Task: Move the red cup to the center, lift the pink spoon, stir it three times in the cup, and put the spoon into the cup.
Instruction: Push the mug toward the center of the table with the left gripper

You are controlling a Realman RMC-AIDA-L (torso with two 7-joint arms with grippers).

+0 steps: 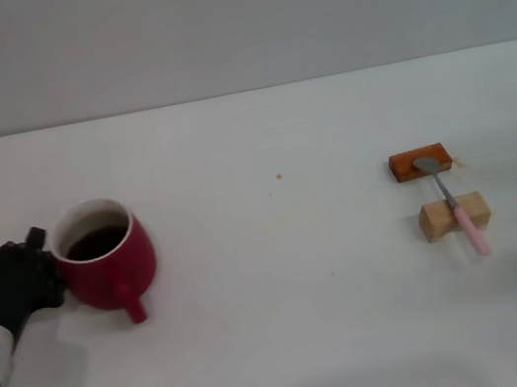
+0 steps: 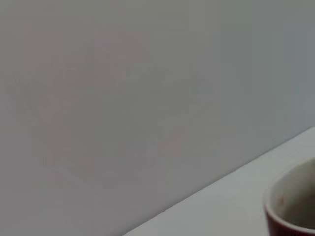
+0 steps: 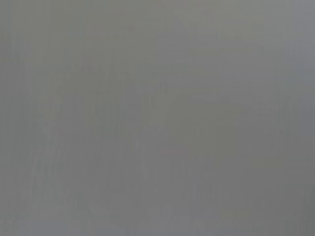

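Observation:
The red cup (image 1: 110, 262) stands on the white table (image 1: 287, 299) at the left, with dark liquid inside and its handle towards me. Its rim also shows in the left wrist view (image 2: 294, 209). My left gripper (image 1: 39, 264) is right against the cup's left side. The pink spoon (image 1: 460, 210) lies at the right, its metal bowl on an orange-brown block (image 1: 404, 168) and its pink handle across a tan wooden block (image 1: 439, 220). My right gripper is out of view; the right wrist view shows only plain grey.
A grey wall (image 1: 228, 18) rises behind the table's far edge. A small brown speck (image 1: 279, 177) lies on the bare table between the cup and the blocks.

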